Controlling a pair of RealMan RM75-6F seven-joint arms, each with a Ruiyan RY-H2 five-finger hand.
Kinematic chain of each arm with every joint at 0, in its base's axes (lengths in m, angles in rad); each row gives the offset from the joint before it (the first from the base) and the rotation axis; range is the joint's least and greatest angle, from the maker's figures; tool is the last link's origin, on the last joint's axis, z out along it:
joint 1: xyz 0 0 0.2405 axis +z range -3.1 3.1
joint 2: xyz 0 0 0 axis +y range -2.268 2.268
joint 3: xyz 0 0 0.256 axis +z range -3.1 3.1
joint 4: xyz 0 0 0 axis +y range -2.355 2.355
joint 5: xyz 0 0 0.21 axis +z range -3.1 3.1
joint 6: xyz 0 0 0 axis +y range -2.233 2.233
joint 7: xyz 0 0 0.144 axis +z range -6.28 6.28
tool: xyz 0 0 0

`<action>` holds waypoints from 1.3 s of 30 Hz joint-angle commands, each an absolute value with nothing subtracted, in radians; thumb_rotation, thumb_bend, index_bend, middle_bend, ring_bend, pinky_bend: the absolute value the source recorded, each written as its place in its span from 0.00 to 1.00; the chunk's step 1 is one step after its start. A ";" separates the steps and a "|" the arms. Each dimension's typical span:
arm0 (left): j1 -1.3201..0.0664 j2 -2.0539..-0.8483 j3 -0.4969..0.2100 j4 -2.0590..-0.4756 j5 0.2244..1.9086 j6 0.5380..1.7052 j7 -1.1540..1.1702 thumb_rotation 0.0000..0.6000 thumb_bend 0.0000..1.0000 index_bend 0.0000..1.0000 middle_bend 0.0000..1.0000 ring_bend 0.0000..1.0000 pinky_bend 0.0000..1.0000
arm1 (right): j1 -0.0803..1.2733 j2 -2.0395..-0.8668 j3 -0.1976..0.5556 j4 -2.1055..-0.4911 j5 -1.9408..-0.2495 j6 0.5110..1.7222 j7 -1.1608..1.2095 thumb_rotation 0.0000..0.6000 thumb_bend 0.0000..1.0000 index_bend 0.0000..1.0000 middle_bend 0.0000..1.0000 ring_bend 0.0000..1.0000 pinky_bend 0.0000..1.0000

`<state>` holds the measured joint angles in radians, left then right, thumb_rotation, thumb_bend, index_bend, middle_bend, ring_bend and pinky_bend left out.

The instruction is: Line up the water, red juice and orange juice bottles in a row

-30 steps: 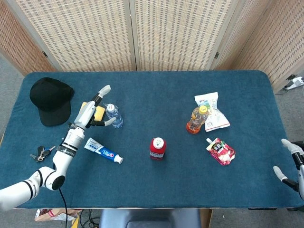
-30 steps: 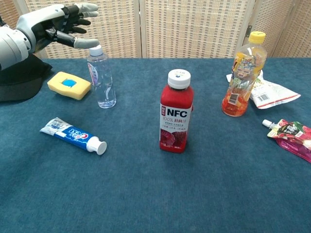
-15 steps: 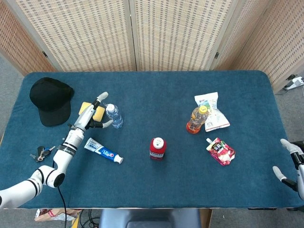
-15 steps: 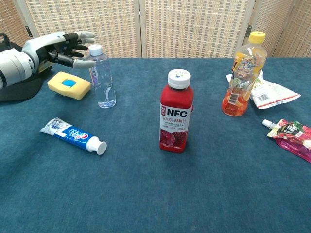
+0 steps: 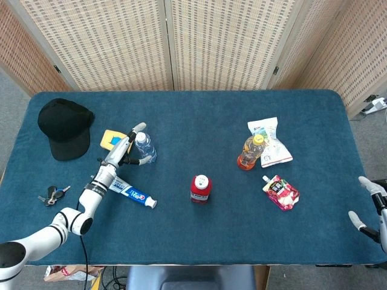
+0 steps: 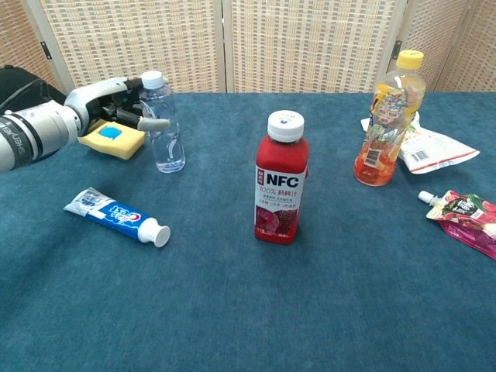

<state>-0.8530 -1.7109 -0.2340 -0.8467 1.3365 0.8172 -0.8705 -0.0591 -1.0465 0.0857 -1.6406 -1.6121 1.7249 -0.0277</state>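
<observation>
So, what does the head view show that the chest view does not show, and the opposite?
Only the head view shows the keys and the right hand at the table's right edge. Only the chest view lets the NFC label on the red juice bottle be read. Both show the left hand open beside the water bottle, the orange juice bottle, the toothpaste, the yellow sponge, the white packet and the red pouch.

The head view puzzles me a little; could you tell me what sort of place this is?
Probably a lab or test room, not a home: a table draped in blue cloth, woven folding screens walling it off, and unrelated items laid out, such as a cap and toothpaste.
</observation>
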 commanded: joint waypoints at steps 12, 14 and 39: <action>-0.876 -1.809 -0.255 -0.716 1.335 0.826 -0.943 1.00 0.20 0.38 0.21 0.26 0.48 | -0.060 -1.048 0.088 -1.629 -1.596 1.718 -0.016 1.00 0.21 0.22 0.33 0.22 0.26; -0.874 -1.817 -0.259 -0.704 1.335 0.836 -0.951 1.00 0.20 0.44 0.26 0.31 0.55 | -0.060 -1.048 0.088 -1.628 -1.594 1.717 -0.015 1.00 0.21 0.22 0.33 0.22 0.26; -0.820 -1.719 -0.203 -0.843 1.399 0.928 -0.951 1.00 0.20 0.47 0.33 0.36 0.62 | -0.053 -1.052 0.088 -1.631 -1.601 1.713 -0.019 1.00 0.21 0.22 0.33 0.22 0.26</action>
<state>-0.8175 -1.7148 -0.1998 -0.8492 1.4033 0.9308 -0.9543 -0.0532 -1.0519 0.0877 -1.6309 -1.6009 1.7129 -0.0186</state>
